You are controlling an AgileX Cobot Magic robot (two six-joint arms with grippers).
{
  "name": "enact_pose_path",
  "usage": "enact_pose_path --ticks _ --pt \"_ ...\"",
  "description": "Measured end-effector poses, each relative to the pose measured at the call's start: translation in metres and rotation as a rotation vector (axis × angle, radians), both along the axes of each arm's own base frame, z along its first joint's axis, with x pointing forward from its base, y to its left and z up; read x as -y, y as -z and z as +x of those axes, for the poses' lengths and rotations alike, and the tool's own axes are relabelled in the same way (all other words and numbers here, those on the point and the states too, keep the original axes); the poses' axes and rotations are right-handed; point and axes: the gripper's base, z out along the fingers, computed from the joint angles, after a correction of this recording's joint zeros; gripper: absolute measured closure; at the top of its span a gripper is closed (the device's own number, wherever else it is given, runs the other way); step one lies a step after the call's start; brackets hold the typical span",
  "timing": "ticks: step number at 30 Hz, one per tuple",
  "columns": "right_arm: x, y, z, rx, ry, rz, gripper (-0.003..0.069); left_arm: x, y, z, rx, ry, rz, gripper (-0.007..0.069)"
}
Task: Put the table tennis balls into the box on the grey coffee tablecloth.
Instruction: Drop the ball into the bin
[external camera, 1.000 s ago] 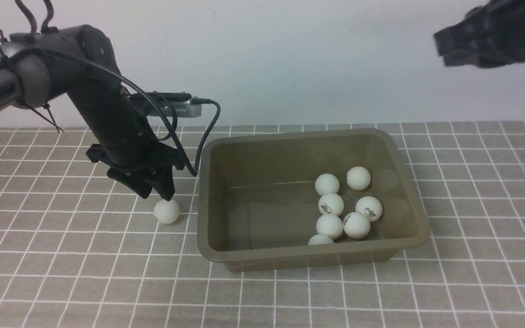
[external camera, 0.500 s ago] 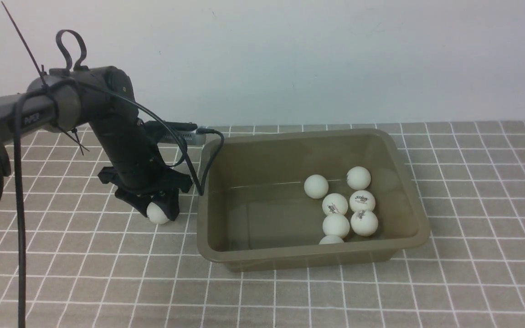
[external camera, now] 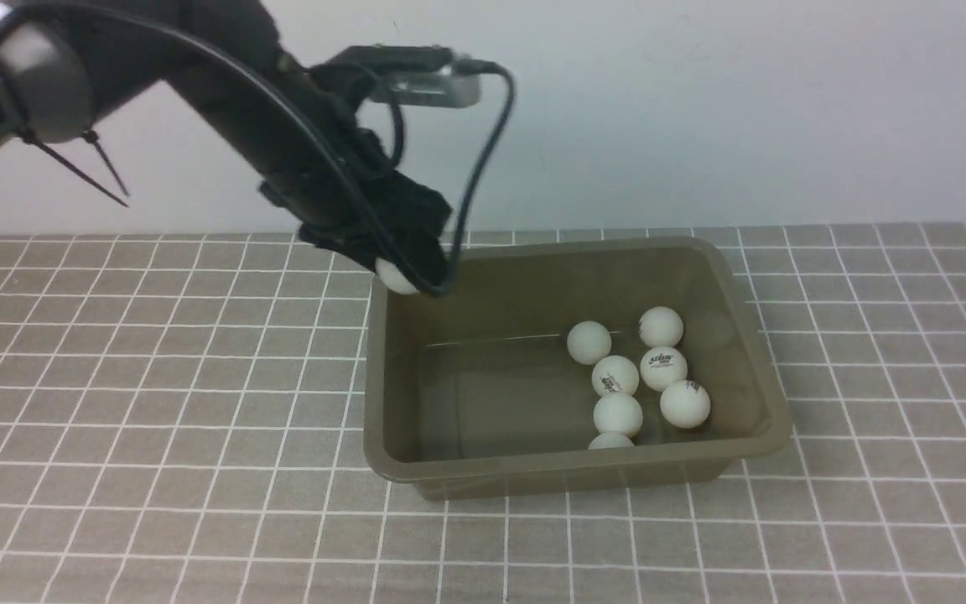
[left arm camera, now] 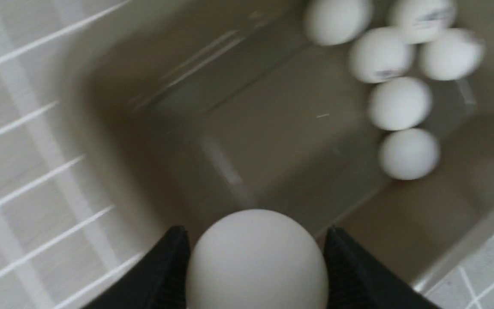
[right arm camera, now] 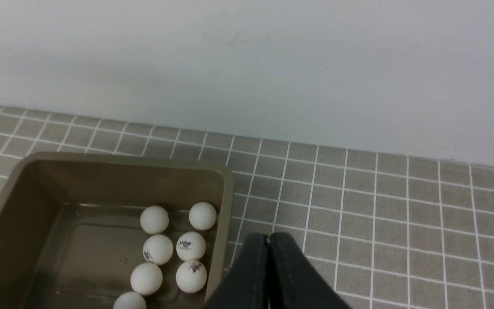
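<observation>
My left gripper (external camera: 403,273) is shut on a white table tennis ball (external camera: 397,277) and holds it above the far left corner of the olive-brown box (external camera: 772,419). In the left wrist view the ball (left arm camera: 255,257) sits between the two black fingers (left arm camera: 345,262), over the box's inside. Several more balls (external camera: 617,377) lie bunched in the right half of the box, some with dark logos. The box stands on the grey coffee tablecloth (external camera: 156,377). My right gripper (right arm camera: 268,240) is shut and empty, high above the cloth to the right of the box (right arm camera: 229,189). It is out of the front view.
A white wall (external camera: 701,109) rises just behind the cloth's far edge. The left arm's cable (external camera: 483,168) loops down near the box's far left rim. No balls show on the cloth outside the box.
My left gripper closed on the ball lying on the cloth left of the box, lifted it and carried it right, over the box's far left corner. The right arm left the front view.
</observation>
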Motion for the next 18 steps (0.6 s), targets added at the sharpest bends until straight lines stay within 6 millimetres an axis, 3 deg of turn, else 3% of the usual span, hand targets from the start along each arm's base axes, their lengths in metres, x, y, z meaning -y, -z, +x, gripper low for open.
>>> enact_pose_path --ticks 1,2,4,6,7,10,13,16,18 --pt "0.000 -0.002 -0.007 0.016 -0.002 0.005 0.0673 0.002 0.001 0.000 0.000 0.004 0.002 0.0272" --pt "0.001 -0.004 -0.025 0.055 -0.007 0.015 0.0673 0.018 0.015 0.000 -0.010 0.027 0.019 0.0272" --pt "0.002 -0.005 -0.048 0.111 -0.008 0.022 0.0673 0.031 0.035 0.003 -0.038 0.024 0.045 0.0272" --pt "0.005 -0.002 -0.074 0.185 -0.007 0.030 0.0673 0.036 0.051 0.007 -0.066 -0.004 0.059 0.0270" --pt "0.004 0.000 -0.073 0.178 -0.007 0.030 0.0673 0.036 0.053 0.008 -0.067 -0.008 0.058 0.0267" --pt "0.008 0.015 -0.107 0.294 0.001 0.053 0.0673 0.038 0.067 0.014 -0.080 -0.048 0.062 0.0191" --pt "0.011 0.039 -0.138 0.460 0.012 0.081 0.0673 0.039 0.060 0.017 -0.063 -0.063 0.053 0.0073" --pt "0.013 0.058 -0.157 0.610 0.028 0.123 0.0673 0.040 0.038 0.020 -0.041 -0.054 0.042 0.0064" --pt "0.016 0.070 -0.165 0.695 0.046 0.143 0.0673 0.039 0.016 0.018 -0.016 -0.046 0.047 0.0123"
